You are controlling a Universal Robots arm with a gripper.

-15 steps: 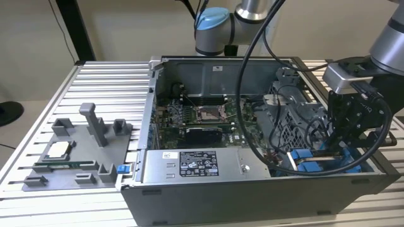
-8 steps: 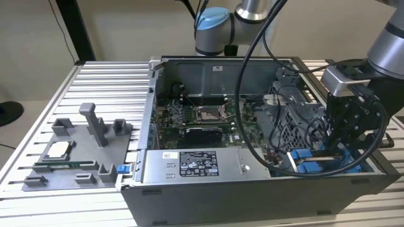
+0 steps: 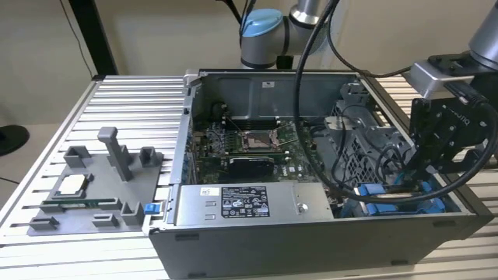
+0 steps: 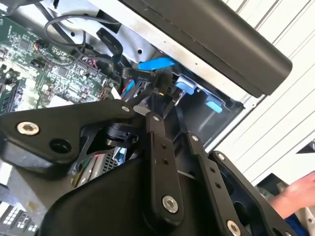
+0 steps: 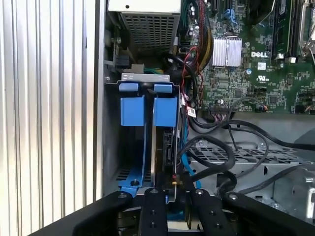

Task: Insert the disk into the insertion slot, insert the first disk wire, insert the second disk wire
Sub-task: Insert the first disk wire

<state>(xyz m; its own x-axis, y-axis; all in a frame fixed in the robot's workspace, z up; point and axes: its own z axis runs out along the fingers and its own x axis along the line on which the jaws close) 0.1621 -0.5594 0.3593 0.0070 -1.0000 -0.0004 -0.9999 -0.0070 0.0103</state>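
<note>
My jaws are hanging low at the case's corner, close against the disk's rear edge. Whether they are pinching anything I cannot tell. The disk (image 5: 165, 147) is sitting on edge in its blue caddy (image 5: 165, 110), apparently seated in the slot, so I judge I am working on the first wire. The blue wire (image 4: 155, 63) is lying near; mating it is calling for square alignment and a straight, gentle push clear of the black cables (image 5: 216, 137).
</note>
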